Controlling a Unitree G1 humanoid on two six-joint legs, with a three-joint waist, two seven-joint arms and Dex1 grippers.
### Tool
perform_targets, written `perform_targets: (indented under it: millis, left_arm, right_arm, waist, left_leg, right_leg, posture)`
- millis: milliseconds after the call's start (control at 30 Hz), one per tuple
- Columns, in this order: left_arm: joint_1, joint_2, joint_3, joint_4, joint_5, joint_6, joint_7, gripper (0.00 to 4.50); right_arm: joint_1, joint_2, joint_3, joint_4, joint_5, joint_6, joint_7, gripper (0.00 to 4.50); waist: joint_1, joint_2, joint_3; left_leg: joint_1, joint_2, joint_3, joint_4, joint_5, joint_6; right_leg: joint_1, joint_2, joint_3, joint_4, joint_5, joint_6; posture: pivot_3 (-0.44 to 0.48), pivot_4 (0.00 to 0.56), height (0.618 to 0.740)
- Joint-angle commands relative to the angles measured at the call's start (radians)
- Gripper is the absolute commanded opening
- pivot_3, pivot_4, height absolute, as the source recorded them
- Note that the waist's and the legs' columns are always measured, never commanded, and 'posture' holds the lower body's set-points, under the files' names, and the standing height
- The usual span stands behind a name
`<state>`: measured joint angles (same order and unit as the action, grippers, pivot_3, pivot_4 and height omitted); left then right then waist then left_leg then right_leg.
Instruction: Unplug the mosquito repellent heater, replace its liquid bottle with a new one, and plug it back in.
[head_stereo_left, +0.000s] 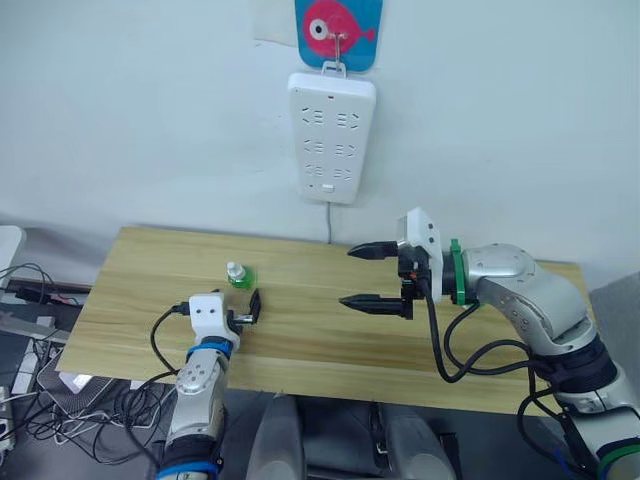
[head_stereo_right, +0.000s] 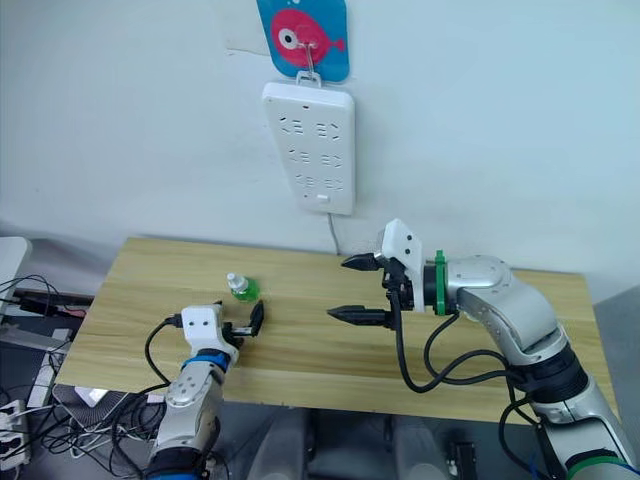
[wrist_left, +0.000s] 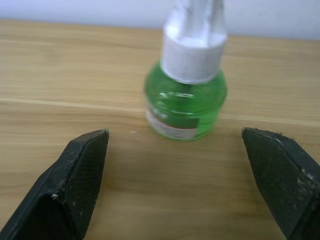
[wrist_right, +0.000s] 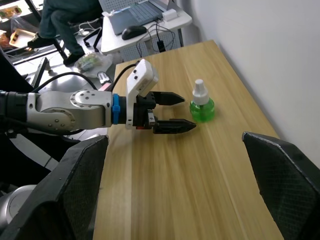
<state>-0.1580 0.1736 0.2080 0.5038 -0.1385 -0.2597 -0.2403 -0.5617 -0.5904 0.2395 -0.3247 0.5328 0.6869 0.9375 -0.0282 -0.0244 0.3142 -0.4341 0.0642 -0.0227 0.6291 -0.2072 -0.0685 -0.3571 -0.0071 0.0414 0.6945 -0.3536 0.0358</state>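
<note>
Left wrist: open left tool (wrist_left: 182, 185) faces capped bottle (wrist_left: 186, 95).

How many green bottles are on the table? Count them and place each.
1. The white-capped green bottle stands on the wooden table just ahead of the left gripper, between its open fingers.

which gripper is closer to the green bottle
The left gripper. Its open fingers point at the white-capped green bottle from just short of it, while the right gripper hangs open well off to the bottle's right, above the table.
</note>
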Motion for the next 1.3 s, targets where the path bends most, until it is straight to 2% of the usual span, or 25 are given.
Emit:
perform_targets:
  millis: [33,167,267,367,467,567,633,767,867,967,1100,1300]
  left_arm:
    - [-0.027,0.021,0.008,0.105,0.005,-0.07,-0.014,4.5]
    - [-0.092,0.044,-0.003,0.228,0.034,-0.131,-0.003,4.5]
    - [-0.133,0.053,-0.003,0.304,0.038,-0.169,-0.006,3.96]
    - [-0.15,0.057,-0.003,0.342,0.036,-0.204,-0.011,2.98]
    - [-0.17,0.063,0.001,0.374,0.035,-0.224,-0.004,2.23]
    - [-0.174,0.066,-0.001,0.371,0.035,-0.235,-0.001,2.2]
    - [-0.145,0.063,-0.019,0.287,0.035,-0.219,-0.018,2.2]
    - [-0.019,0.075,-0.13,-0.111,0.019,-0.06,-0.14,2.2]
    - [0.081,0.16,-0.265,-0.507,-0.039,0.159,-0.305,2.2]
    - [0.116,0.263,-0.329,-0.736,-0.1,0.349,-0.414,2.2]
    - [0.076,0.335,-0.365,-0.85,-0.146,0.522,-0.476,2.2]
    - [-0.012,0.305,-0.379,-0.837,-0.182,0.606,-0.497,2.2]
  right_arm:
    - [-0.009,-0.003,-0.032,-0.051,0.026,0.019,0.004,4.48]
    - [-0.023,0.006,-0.041,-0.042,0.021,0.033,-0.002,4.48]
    - [-0.024,0.017,-0.041,-0.043,0.017,0.039,-0.01,4.5]
    - [-0.021,0.023,-0.044,-0.051,0.019,0.048,-0.016,4.5]
    - [-0.017,0.024,-0.047,-0.055,0.02,0.054,-0.02,4.5]
    - [-0.014,0.025,-0.047,-0.058,0.02,0.056,-0.026,4.5]
    - [-0.011,0.027,-0.051,-0.061,0.02,0.058,-0.032,4.5]
    - [0.025,0.013,-0.051,-0.09,0.003,0.033,-0.035,4.5]
    - [0.091,0.023,-0.04,-0.14,0.007,0.025,-0.052,4.5]
    - [0.126,0.066,-0.018,-0.154,-0.015,0.0,-0.095,4.5]
    - [0.141,0.125,0.008,-0.145,-0.077,-0.029,-0.178,4.5]
    - [0.154,0.198,0.017,-0.146,-0.116,-0.032,-0.266,4.5]
  waist:
    - [-0.003,0.0,0.0]
    - [-0.004,0.0,0.0]
    - [-0.004,0.0,0.0]
    - [-0.004,0.0,0.0]
    - [-0.004,0.0,0.0]
    - [-0.004,0.0,0.0]
    - [-0.005,0.0,0.0]
    - [-0.003,0.001,0.001]
    - [0.006,0.001,0.002]
    - [0.005,0.001,0.002]
    - [-0.004,0.002,0.002]
    - [-0.004,0.002,0.002]
  left_leg:
    - [0.0,0.0,0.0,0.0,0.0,0.0]
    - [0.001,0.0,0.0,0.0,0.0,0.0]
    - [0.001,0.0,0.0,0.0,0.0,0.0]
    - [0.001,0.0,0.0,0.0,0.0,0.0]
    - [0.001,0.0,0.0,0.0,0.0,0.0]
    - [0.001,0.0,0.0,0.0,0.0,0.0]
    - [0.001,0.0,0.0,0.0,0.0,0.0]
    - [-0.001,0.0,0.0,-0.001,0.001,-0.001]
    - [-0.002,0.001,-0.002,-0.002,0.002,-0.004]
    - [-0.001,0.0,-0.001,-0.003,0.002,-0.004]
    - [0.001,0.0,0.0,-0.003,0.002,-0.004]
    - [-0.001,0.0,-0.001,-0.003,0.003,-0.005]
  right_leg:
    - [0.0,0.0,0.0,0.0,0.0,0.0]
    - [0.0,0.0,0.0,0.002,0.0,0.0]
    - [0.0,0.0,0.0,0.002,0.0,0.0]
    - [0.0,0.0,0.0,0.001,0.0,0.0]
    - [0.0,0.0,0.0,0.001,0.0,0.0]
    - [0.0,0.0,0.0,0.002,0.0,0.0]
    - [0.0,0.0,0.0,0.001,0.0,0.0]
    - [-0.001,0.0,0.0,0.0,0.0,0.0]
    - [-0.001,0.001,-0.001,-0.002,0.0,0.0]
    - [0.0,0.0,0.0,-0.003,0.0,0.0]
    - [0.001,0.001,0.001,-0.002,0.0,0.0]
    - [-0.001,0.001,0.001,-0.003,0.0,0.0]
  posture:
    - [-0.054,0.354,0.74]
    - [-0.049,0.354,0.74]
    - [-0.052,0.349,0.74]
    - [-0.052,0.347,0.74]
    - [-0.052,0.346,0.74]
    - [-0.05,0.344,0.74]
    - [-0.046,0.341,0.74]
    - [-0.019,0.337,0.74]
    - [0.003,0.333,0.74]
    - [0.009,0.319,0.74]
    - [-0.015,0.299,0.74]
    - [-0.063,0.285,0.74]
